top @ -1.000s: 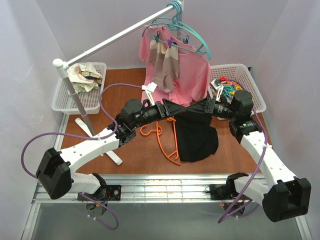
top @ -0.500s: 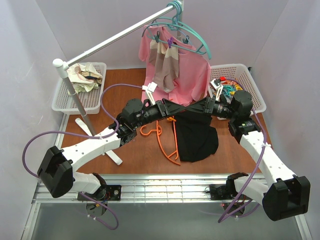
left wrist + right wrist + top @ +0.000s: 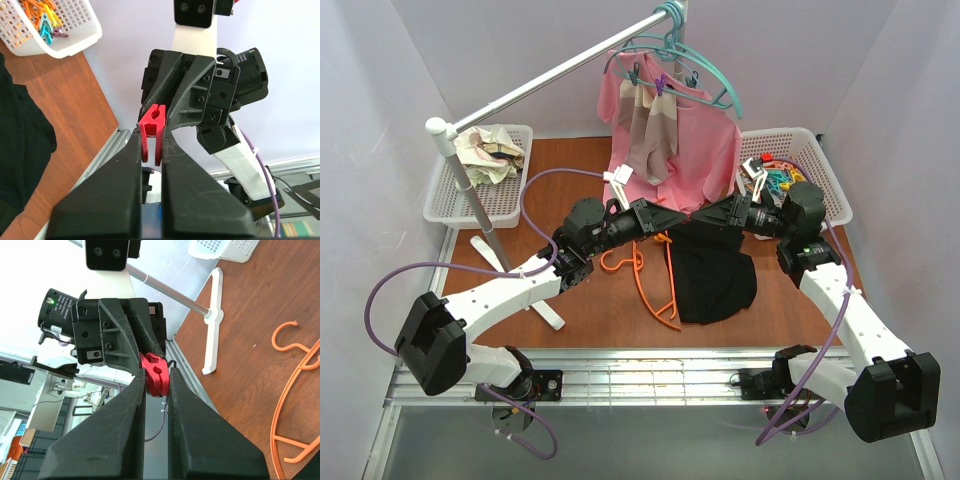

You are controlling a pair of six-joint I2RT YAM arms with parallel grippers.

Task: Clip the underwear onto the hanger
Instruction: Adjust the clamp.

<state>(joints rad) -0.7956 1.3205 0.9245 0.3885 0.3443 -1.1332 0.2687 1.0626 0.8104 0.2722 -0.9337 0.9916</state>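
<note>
The left gripper (image 3: 151,150) and right gripper (image 3: 157,390), tip to tip, both pinch one red clip (image 3: 153,119) above the black underwear (image 3: 715,280), lying on the table (image 3: 590,300) against the orange hanger (image 3: 642,288)

Top view down from behind, close wrist views face each other, sharing red clip (image 3: 151,131)
</note>
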